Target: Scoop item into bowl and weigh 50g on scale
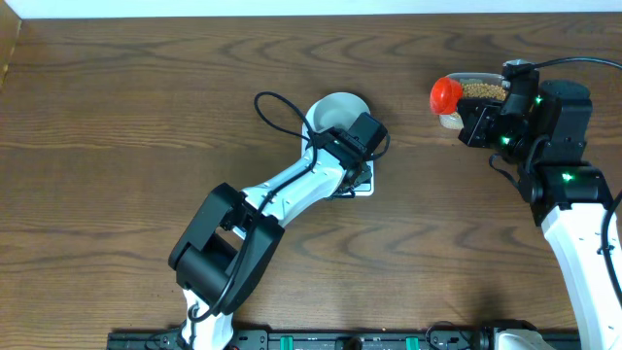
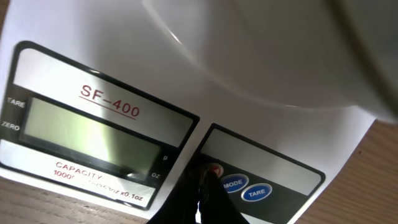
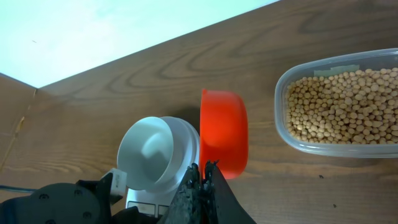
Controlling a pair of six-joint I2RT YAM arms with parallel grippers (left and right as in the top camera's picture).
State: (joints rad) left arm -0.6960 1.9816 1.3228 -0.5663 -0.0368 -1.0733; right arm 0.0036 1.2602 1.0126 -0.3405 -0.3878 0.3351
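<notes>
The pale bowl (image 1: 338, 110) stands on the white scale (image 1: 365, 188), whose grey display (image 2: 87, 134) is blank. My left gripper (image 2: 208, 179) is shut, its tips pressed against the small red button (image 2: 216, 168) left of MODE. Tan beans (image 1: 483, 90) fill a clear tub (image 3: 283, 124) at the right. My right gripper (image 3: 203, 167) is shut on the handle of a red scoop (image 3: 224, 134). It holds the scoop tilted just left of the tub (image 1: 452, 119); the scoop's inside is hidden. The bowl (image 3: 146, 152) looks empty.
The left arm (image 1: 282, 190) stretches diagonally from the front edge to the scale, with a black cable (image 1: 277, 112) looping beside the bowl. The right arm (image 1: 569, 185) stands along the right side. Bare wooden tabletop (image 1: 126, 126) lies to the left.
</notes>
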